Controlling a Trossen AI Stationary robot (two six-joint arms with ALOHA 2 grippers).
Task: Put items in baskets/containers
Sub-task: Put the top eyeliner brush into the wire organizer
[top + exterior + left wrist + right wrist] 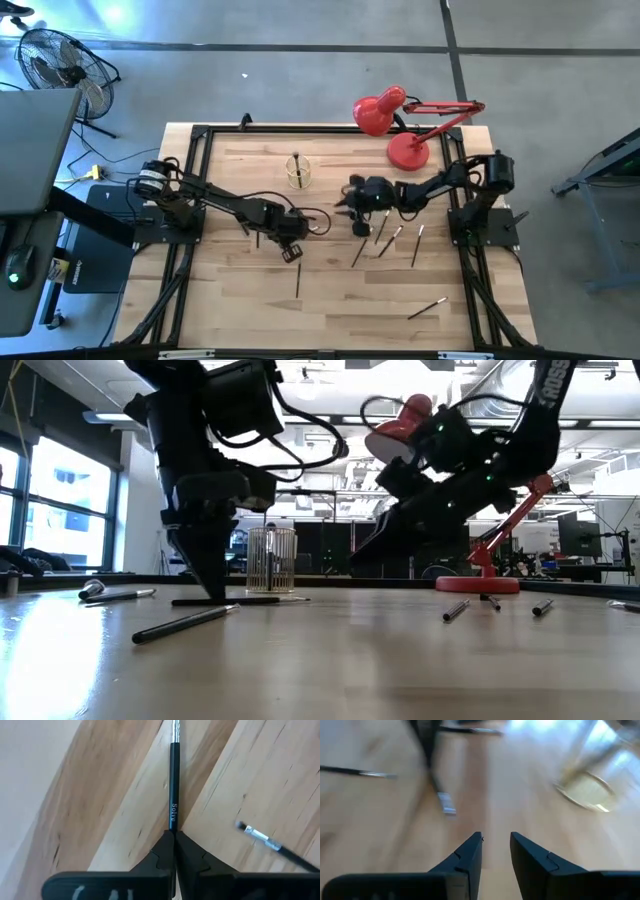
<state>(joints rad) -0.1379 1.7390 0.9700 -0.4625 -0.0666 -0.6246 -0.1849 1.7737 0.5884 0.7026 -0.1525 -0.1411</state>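
From above, you see the left gripper (pixel 291 252) low over the wooden table (pixel 240 300) near its middle, the clear cup (pixel 298 172) farther back holding one stick, and the right gripper (pixel 343 201) just right of centre, with loose sticks (pixel 388 240) below it and a red lamp (pixel 400 120) at the far right

At table height, your left gripper (pixel 212 592) touches down on a flat stick (pixel 240 600) before the cup (pixel 271 558)

Your left wrist shows fingers (pixel 192 857) pinched shut on a black stick (pixel 173 795)

Your right wrist shows fingers (pixel 467 854) parted, empty, the cup (pixel 586 790) ahead
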